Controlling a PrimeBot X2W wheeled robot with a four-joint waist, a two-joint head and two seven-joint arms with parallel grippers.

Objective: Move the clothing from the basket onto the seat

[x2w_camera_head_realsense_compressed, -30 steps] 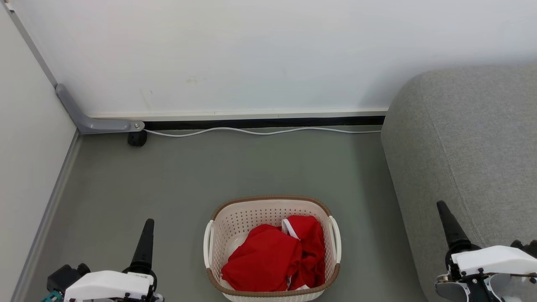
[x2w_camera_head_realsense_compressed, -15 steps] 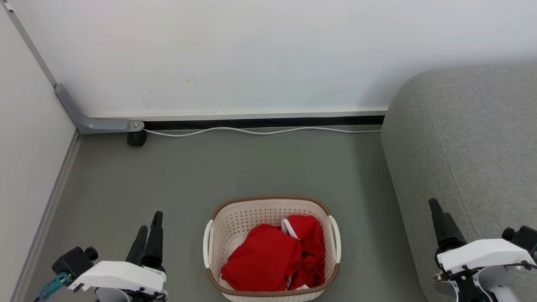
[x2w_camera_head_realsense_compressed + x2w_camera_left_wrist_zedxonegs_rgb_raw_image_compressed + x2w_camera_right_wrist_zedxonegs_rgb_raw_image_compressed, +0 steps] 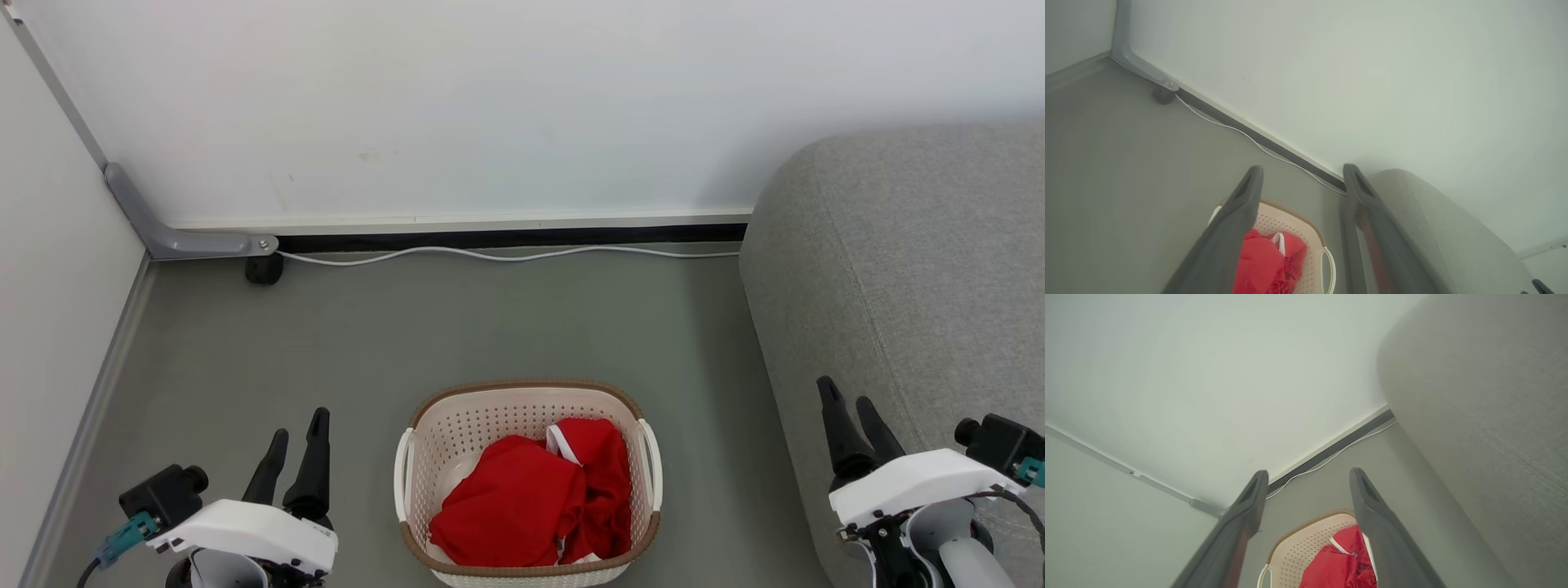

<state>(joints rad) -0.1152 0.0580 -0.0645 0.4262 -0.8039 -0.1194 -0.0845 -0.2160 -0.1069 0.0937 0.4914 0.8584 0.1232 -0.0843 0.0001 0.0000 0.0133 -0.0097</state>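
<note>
Both grippers are empty, fingers fully parted: the left gripper (image 3: 300, 425) hangs left of the basket (image 3: 490, 429), the right gripper (image 3: 843, 394) by the near edge of the seat (image 3: 914, 269). I see the clothing (image 3: 522, 510) heaped in the basket on the floor (image 3: 326, 343), none on the seat. My worry is the reach in: a shallow pinch may catch only a fold that slips out mid-carry, the red pieces look tangled, and a fingertip snagging the perforated wall or a handle (image 3: 651, 461) could drag or tip the light basket.
</note>
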